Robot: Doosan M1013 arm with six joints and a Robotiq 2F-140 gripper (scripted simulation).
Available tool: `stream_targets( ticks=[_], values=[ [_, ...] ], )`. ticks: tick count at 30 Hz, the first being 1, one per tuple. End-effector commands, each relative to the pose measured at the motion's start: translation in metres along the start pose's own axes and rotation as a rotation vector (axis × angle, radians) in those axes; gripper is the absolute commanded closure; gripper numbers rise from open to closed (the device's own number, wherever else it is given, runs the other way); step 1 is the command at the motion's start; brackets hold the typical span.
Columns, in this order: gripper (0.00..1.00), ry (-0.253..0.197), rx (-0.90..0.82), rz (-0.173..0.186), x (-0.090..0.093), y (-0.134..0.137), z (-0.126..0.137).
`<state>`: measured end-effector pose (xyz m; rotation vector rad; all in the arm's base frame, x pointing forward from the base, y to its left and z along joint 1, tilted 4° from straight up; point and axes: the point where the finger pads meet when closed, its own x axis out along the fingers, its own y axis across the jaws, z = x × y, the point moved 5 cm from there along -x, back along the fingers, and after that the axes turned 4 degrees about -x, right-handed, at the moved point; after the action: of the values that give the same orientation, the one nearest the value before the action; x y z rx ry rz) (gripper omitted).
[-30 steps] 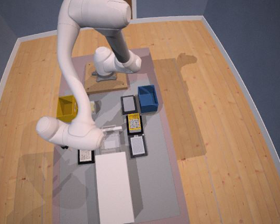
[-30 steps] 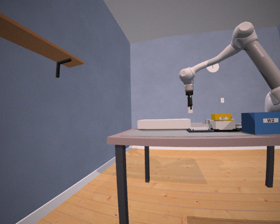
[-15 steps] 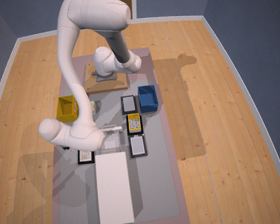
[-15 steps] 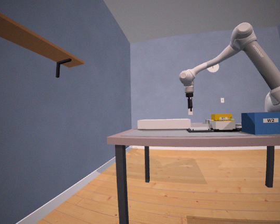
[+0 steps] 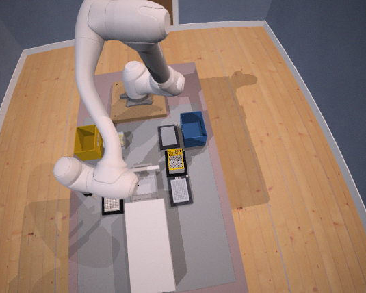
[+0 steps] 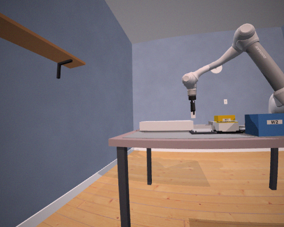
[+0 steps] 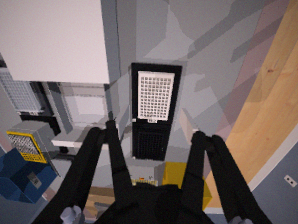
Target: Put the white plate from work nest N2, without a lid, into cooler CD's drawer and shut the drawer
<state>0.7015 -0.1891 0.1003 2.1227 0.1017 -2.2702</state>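
A white well plate lies flat in a black nest left of the cooler's drawer. It also shows in the wrist view, with no lid. My gripper hangs well above the bench, over the near end of this nest, open and empty. It also shows in the side view. In the overhead view the arm's wrist hides it. The cooler is a long white box. Its drawer stands open toward the arm's base, with the bar handle in front. The drawer's floor looks empty.
A second white plate lies in a nest right of the drawer. Behind it stand the yellow tip box and a grey-lidded plate. A blue bin stands at the right, a yellow bin at the left.
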Motion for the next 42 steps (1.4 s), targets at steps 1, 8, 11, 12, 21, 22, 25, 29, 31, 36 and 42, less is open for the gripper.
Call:
stream_targets(
  ticks=[1, 8, 11, 12, 21, 22, 25, 29, 31, 36, 42],
  values=[
    [0.34, 0.000, 0.000, 0.000, 0.003, 0.000, 0.000],
    [0.34, 0.000, 0.000, 0.000, 0.011, 0.000, 0.000],
    [0.34, 0.000, 0.000, 0.000, 0.015, 0.000, 0.000],
    [0.34, 0.000, 0.000, 0.000, 0.016, 0.000, 0.000],
    [0.34, 0.000, 0.000, 0.000, 0.026, 0.000, 0.000],
    [0.34, 0.000, 0.000, 0.000, 0.027, 0.000, 0.000],
    [0.34, 0.000, 0.000, 0.000, 0.031, 0.000, 0.000],
    [0.34, 0.000, 0.000, 0.000, 0.036, 0.000, 0.000],
    [0.34, 0.000, 0.000, 0.000, 0.039, 0.000, 0.000],
    [0.34, 0.000, 0.000, 0.000, 0.043, 0.000, 0.000],
    [0.34, 0.000, 0.000, 0.000, 0.051, 0.000, 0.000]
  ],
)
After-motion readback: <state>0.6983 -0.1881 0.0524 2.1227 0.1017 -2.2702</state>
